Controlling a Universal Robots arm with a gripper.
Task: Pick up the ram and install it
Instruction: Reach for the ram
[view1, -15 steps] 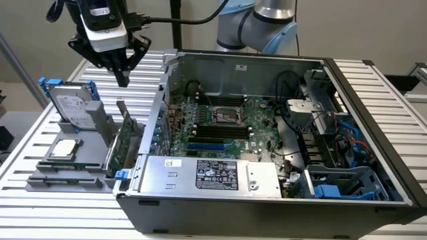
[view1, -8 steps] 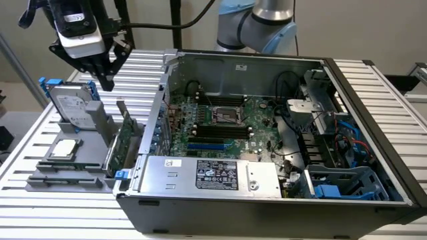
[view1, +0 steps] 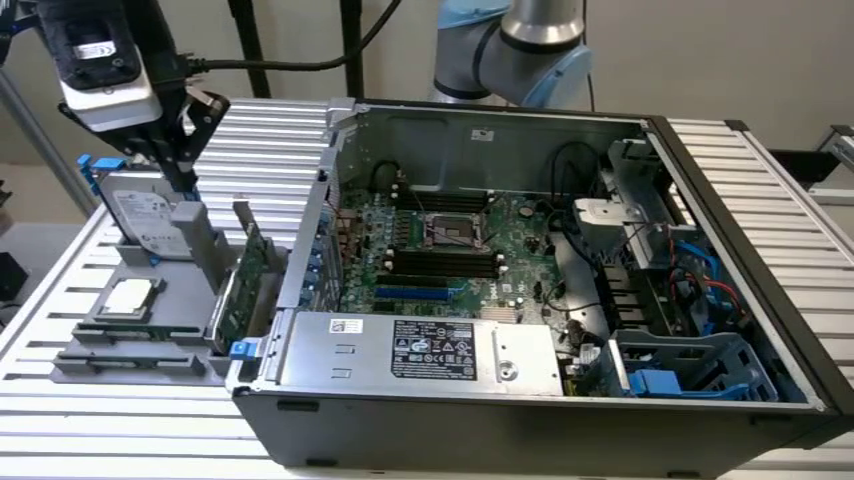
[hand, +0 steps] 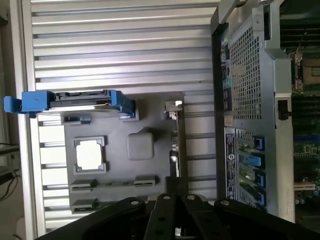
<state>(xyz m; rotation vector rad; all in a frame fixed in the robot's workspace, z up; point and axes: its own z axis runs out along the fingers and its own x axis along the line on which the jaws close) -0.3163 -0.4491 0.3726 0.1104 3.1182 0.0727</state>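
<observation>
On the exterior view's left, the black robot gripper (view1: 187, 188) hangs over a flat grey plastic tray (view1: 200, 365). The gripper is squeezed tight. It is just above a silver box-shaped hard drive with blue clips (view1: 140, 215) at the far end of the tray. Nearer the camera, a square shiny silver chip (view1: 130, 297) lies flat in the tray. Just in front of that chip sits the ram (view1: 134, 330), a long thin dark-green stick, in its slot in the tray. It is well apart from the gripper. Further right, a wide green card (view1: 240, 285) stands up on its edge. Right of the tray is a big open dark-grey computer box (view1: 534, 425) with a green board (view1: 514, 235) inside and long black slots (view1: 441, 262) on it.
</observation>
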